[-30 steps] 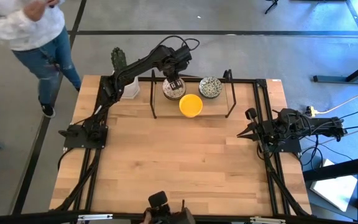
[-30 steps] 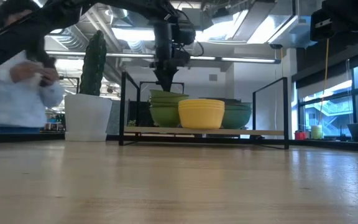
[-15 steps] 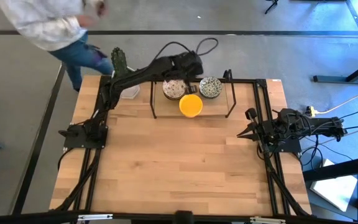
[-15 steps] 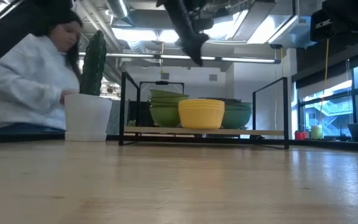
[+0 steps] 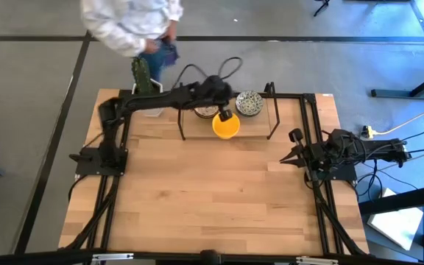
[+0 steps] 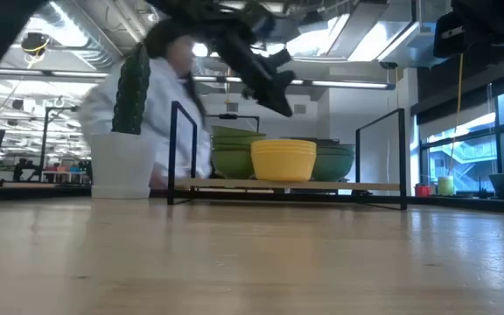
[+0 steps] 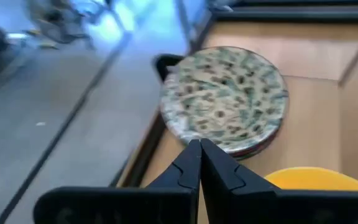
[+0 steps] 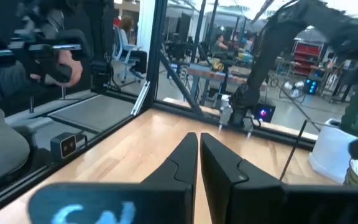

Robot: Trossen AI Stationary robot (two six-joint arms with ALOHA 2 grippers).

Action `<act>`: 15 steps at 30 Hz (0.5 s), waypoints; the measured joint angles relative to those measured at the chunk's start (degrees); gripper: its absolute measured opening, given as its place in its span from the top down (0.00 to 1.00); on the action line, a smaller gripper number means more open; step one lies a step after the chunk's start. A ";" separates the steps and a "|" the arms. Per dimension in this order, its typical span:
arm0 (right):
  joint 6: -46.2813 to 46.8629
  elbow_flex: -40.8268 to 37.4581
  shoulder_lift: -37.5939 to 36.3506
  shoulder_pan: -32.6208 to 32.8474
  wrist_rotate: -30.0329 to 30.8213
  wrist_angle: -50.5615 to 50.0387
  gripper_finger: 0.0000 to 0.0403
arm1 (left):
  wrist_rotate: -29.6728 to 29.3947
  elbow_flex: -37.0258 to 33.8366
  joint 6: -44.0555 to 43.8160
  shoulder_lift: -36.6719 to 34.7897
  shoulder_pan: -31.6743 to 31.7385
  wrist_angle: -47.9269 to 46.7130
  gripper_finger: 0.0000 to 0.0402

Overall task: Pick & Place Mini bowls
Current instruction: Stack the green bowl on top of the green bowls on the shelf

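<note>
Left gripper point(image 5: 227, 115) above back of wooden table point(image 5: 212, 199), tips pressed together, holding nothing, hovering over rim of plain yellow mini bowl stack point(image 5: 226, 126). Green-grey patterned white bowl stack point(image 7: 224, 98) just beyond closed fingertips point(image 7: 199, 155), on low black wire rack point(image 5: 272, 110). Red-speckled white bowl stack point(image 5: 205, 112) beside it, partly hidden under arm. Right gripper point(image 5: 291, 135) parked at right table edge, fingers together, empty. White pot with green cactus point(image 6: 125, 131) left of rack. Person in white top point(image 5: 131, 22) behind table.
</note>
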 joint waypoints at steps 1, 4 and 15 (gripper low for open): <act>0.00 0.00 -0.02 0.00 0.01 0.05 0.95 | -1.75 -4.23 -0.81 -2.33 -0.12 4.10 1.00; -0.02 0.00 -0.02 0.00 0.03 0.05 0.95 | -6.89 -17.09 -3.79 -9.20 -1.36 18.52 1.00; -0.04 0.00 -0.02 -0.01 0.12 1.15 0.95 | -14.63 -39.70 -12.93 -17.89 -6.57 44.61 0.99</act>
